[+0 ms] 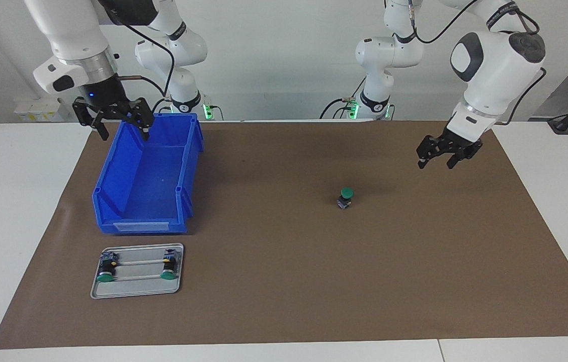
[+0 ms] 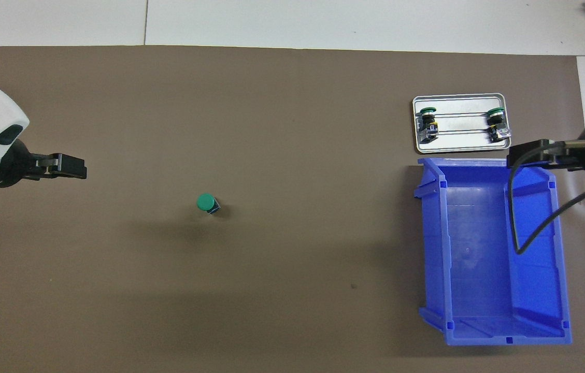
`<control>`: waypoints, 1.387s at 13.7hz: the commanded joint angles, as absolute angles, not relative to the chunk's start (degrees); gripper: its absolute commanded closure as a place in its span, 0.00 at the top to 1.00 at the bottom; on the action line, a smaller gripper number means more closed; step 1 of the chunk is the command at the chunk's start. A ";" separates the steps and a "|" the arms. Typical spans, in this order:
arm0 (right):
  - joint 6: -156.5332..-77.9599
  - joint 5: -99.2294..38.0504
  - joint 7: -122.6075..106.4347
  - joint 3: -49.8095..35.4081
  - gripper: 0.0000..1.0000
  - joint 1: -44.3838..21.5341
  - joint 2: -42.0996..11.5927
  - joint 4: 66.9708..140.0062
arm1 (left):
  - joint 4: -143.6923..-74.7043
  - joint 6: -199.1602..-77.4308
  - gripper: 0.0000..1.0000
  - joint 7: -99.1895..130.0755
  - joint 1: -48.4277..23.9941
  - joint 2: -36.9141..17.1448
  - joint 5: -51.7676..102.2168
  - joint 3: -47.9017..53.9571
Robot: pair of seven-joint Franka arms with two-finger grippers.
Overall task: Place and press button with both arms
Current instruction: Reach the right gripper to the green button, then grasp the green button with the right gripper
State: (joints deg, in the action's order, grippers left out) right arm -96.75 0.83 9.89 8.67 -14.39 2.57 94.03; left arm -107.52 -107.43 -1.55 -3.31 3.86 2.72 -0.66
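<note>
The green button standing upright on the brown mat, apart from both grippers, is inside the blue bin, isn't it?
Not quite: the button is not in the bin. It stands upright on the bare mat, toward the left arm's end of the table, apart from both the left gripper and the right gripper. The facing view shows this, and the overhead view agrees.

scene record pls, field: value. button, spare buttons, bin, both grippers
button: upright on brown mat, green cap up, nothing touching it
spare buttons: two lying in metal tray
blue bin: empty, beside the tray, nearer the robots
left gripper: open, raised over mat toward left arm's end, holds nothing
right gripper: open, over bin's edge, holds nothing
</note>
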 commanded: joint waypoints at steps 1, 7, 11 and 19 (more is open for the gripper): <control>-102.46 -0.87 23.85 8.35 1.00 -22.20 -1.83 93.34 | -108.02 -105.13 0.91 -2.38 -3.16 7.29 -0.61 0.09; -112.56 -0.97 57.07 7.39 1.00 -38.74 -24.67 78.84 | -108.63 -99.41 0.99 -0.52 -0.28 9.49 -0.70 -0.09; -118.29 -0.53 73.09 7.38 1.00 -47.61 -38.63 68.68 | -108.98 -100.37 0.99 -0.44 -0.70 9.76 -0.70 0.09; -126.91 -0.09 74.62 7.38 0.95 -52.21 -42.45 69.77 | -109.07 -103.42 0.99 -0.53 -0.61 9.41 -0.70 0.18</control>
State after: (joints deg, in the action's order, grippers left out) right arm -126.12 -0.43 73.89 7.32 -52.16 -41.94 69.91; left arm -107.67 -100.80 -0.97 -0.50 8.31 0.38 -0.04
